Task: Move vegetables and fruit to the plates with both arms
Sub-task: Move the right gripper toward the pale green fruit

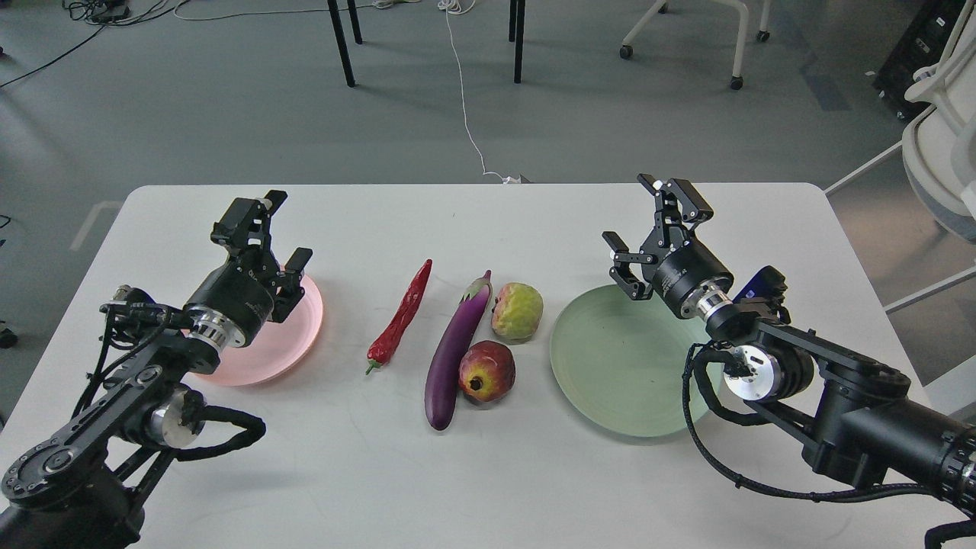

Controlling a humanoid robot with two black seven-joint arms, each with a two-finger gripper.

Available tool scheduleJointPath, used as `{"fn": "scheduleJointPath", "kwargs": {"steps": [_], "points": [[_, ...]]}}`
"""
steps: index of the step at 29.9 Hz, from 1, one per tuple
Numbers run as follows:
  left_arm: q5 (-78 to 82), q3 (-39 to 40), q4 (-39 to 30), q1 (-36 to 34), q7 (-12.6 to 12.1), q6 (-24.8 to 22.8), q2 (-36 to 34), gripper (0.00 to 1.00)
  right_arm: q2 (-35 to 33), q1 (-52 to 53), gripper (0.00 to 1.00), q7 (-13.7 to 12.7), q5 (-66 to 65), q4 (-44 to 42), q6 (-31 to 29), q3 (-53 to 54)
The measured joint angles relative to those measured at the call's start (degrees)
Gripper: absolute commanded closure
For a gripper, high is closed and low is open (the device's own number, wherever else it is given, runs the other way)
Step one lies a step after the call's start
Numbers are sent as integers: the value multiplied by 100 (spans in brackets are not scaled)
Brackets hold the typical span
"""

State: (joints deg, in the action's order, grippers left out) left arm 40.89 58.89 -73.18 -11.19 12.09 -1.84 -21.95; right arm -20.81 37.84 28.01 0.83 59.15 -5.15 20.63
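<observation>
Four items lie in the middle of the white table (488, 221): a red chili pepper (402, 316), a long purple eggplant (455, 352), a yellow-green bumpy fruit (517, 310) and a dark-red pomegranate (486, 371) touching the eggplant's right side. The pink plate (293, 343) sits left of them, partly hidden by my left arm. The green plate (618, 366) is on the right, with nothing on it. My left gripper (268, 232) hovers open over the pink plate's far edge. My right gripper (650, 229) is open above the green plate's far rim. Neither holds anything.
Beyond the table's far edge are grey floor, a white cable (465, 107), black table legs (341, 42) and a rolling chair base (679, 30). A white office chair (942, 145) stands close to the table's right side.
</observation>
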Motion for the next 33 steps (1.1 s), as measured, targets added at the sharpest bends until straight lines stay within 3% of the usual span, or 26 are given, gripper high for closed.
{"fn": "scheduleJointPath", "kwargs": {"steps": [10, 19, 25, 33], "points": [[-62, 7, -2, 12, -12, -38, -7, 0, -452, 364, 3, 0, -536, 203, -217, -270], [-56, 46, -95, -166, 13, -142, -207, 0, -616, 3420, 2, 1, -3213, 117, -244, -3327], [-62, 53, -225, -192, 16, -219, -256, 0, 195, 4740, 2, 1, -5162, -443, -244, -5303], [-64, 53, -370, -191, 20, -221, -326, 0, 1384, 4800, 2, -1, -5719, -1172, -235, -6333]]}}
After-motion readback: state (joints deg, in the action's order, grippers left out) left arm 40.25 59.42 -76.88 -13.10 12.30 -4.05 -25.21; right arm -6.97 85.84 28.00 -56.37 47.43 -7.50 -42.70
